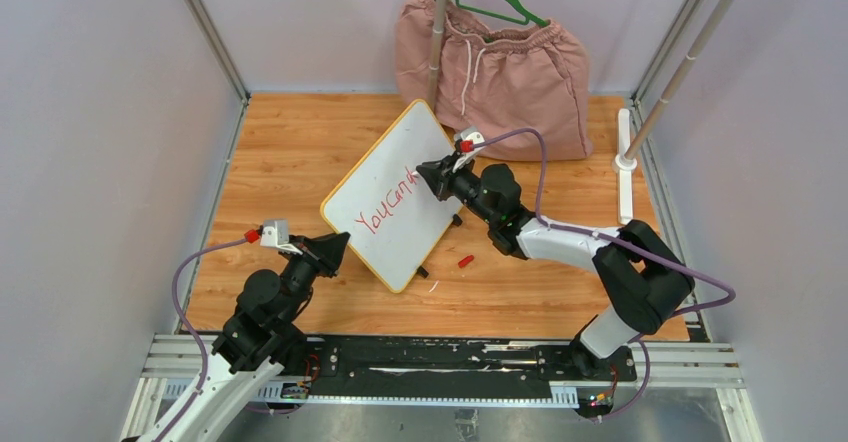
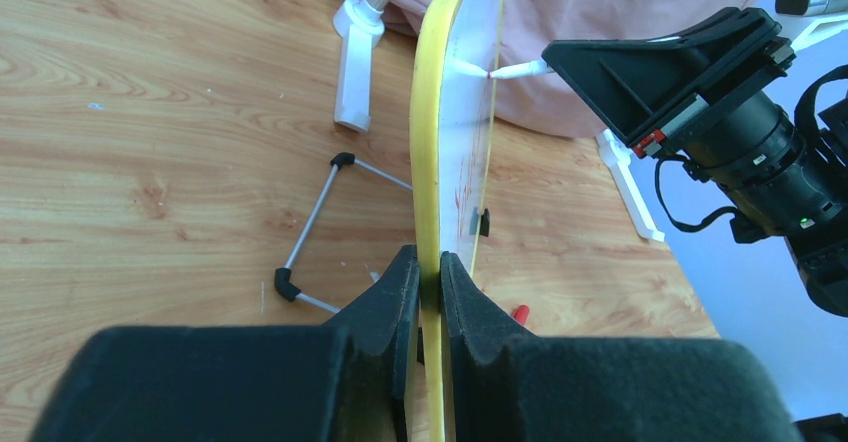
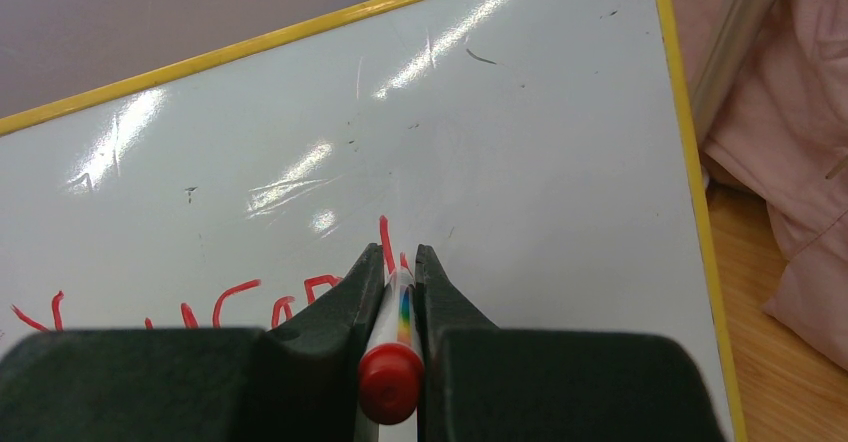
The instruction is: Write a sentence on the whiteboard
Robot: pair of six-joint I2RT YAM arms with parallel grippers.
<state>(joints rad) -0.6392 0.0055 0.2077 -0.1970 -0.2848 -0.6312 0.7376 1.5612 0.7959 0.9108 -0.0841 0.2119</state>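
Note:
The whiteboard, white with a yellow rim, stands tilted on the wooden table. Red lettering on it reads about "YouCan", with a further stroke at the marker tip; no underline shows. My left gripper is shut on the board's near left edge; the left wrist view shows its jaws clamped on the yellow rim. My right gripper is shut on a white marker with a red end, its tip on the board beside the last red stroke.
A red marker cap lies on the table to the right of the board. Pink shorts hang on a green hanger from a rack at the back. The rack's white foot stands at the right. The board's wire stand sits behind it.

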